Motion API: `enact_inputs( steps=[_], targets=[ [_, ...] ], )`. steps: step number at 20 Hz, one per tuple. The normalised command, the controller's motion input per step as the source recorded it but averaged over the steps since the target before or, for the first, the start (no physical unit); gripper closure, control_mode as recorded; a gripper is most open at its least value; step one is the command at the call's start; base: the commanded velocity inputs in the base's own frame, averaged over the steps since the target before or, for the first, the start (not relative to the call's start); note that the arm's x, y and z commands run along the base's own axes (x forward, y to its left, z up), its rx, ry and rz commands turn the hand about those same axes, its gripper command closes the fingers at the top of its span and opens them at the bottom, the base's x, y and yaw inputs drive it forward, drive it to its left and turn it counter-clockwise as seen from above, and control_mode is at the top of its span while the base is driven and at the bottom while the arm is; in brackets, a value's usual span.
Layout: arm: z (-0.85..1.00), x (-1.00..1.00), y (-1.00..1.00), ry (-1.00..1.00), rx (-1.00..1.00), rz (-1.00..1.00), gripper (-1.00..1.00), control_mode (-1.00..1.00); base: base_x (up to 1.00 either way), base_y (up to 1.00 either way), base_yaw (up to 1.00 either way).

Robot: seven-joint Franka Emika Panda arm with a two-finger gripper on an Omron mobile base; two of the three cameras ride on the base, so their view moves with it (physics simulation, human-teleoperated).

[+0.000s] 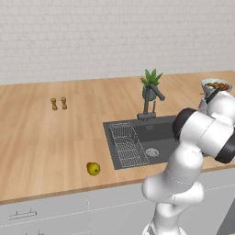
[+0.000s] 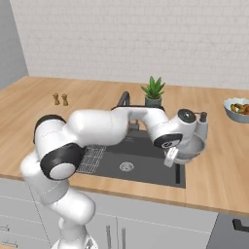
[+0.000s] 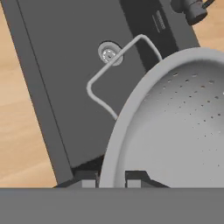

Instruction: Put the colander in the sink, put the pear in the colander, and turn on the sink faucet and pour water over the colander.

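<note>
Over the wooden counter (image 2: pixel 219 175) and sink (image 2: pixel 146 168), the pincer (image 3: pixel 111 177) clamps the colander's (image 3: pixel 175 127) rim.

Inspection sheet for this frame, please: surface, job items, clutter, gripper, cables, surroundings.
Surface: wooden counter with recessed sink.
Job's things: colander lifted, over the sink's right part; pear on the counter left of the sink; sink faucet behind the basin.
Clutter: fruit bowl, potted plant, two small shakers, wire rack in the sink.
Grippers: gripper shut on the colander's rim.
Cables: nothing seen.
Surroundings: white brick wall.
</note>
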Motion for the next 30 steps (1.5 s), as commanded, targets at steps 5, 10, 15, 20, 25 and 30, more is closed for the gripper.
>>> enact_inputs(
  steps=[5, 10, 15, 20, 25, 30],
  targets=[
    [0.02, -0.03, 0.51, -0.02, -0.1, 0.39, 1.0, -1.0, 0.0, 0.0, 0.0],
    [0.01, 0.0, 0.32, 0.0, -0.09, 0.4, 1.0, -1.0, 0.0, 0.0, 0.0],
    [0.0, 0.01, 0.09, 0.0, -0.04, 0.25, 1.0, -1.0, 0.0, 0.0, 0.0],
    [-0.01, 0.09, 0.07, 0.0, 0.0, 0.2, 1.0, -1.0, 0.0, 0.0, 0.0],
    [-0.08, 0.04, 0.3, 0.01, 0.0, 0.2, 1.0, -1.0, 0.0, 0.0, 0.0],
    [-0.23, 0.14, 0.42, 0.0, 0.0, 0.0, 1.0, -1.0, 0.0, 0.0, 0.0]
  ],
)
